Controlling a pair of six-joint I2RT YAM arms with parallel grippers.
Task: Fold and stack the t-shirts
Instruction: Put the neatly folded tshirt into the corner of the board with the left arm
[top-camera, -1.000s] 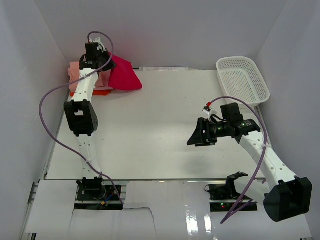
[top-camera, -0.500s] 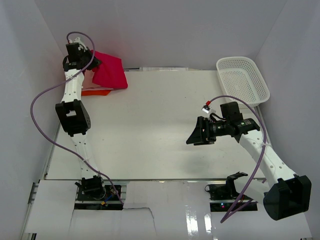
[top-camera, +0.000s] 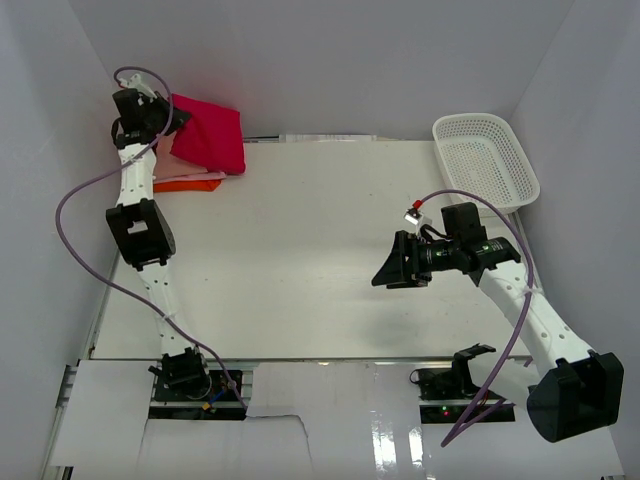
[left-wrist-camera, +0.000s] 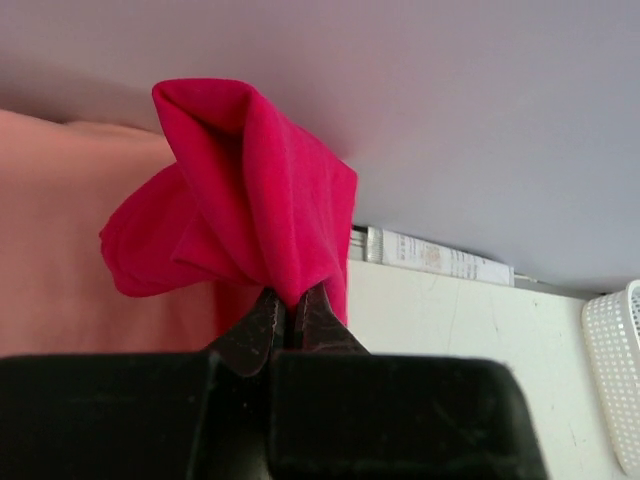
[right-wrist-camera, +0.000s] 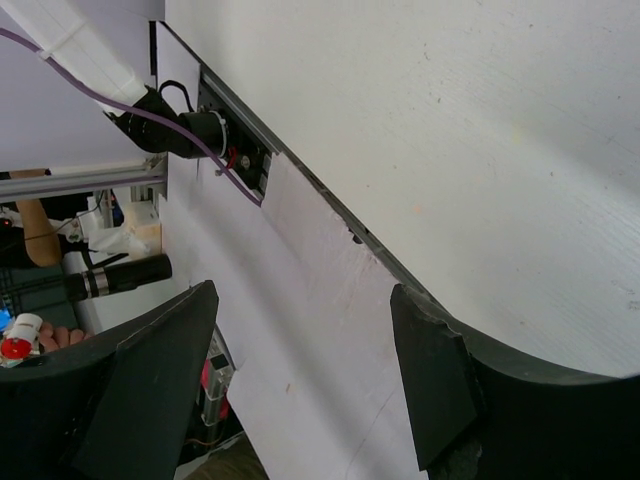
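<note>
Counter (top-camera: 300, 250): white, walled in.
Top view: left claw (top-camera: 160, 118) clenched on crimson t-shirt (top-camera: 212, 138), now carried leftward above the folded stack (top-camera: 188, 182) in the far-left corner; stacking looks next.
Left wrist: crimson t-shirt hangs bunched over salmon-pink shirt (left-wrist-camera: 60, 250).
Right wrist: right claw (right-wrist-camera: 300, 295) released, empty.

The crimson-red t-shirt (top-camera: 212, 135) hangs bunched at the top view's upper left. Beneath it, a folded salmon-pink t-shirt (left-wrist-camera: 60, 230) tops an orange t-shirt (top-camera: 190, 184).
</note>
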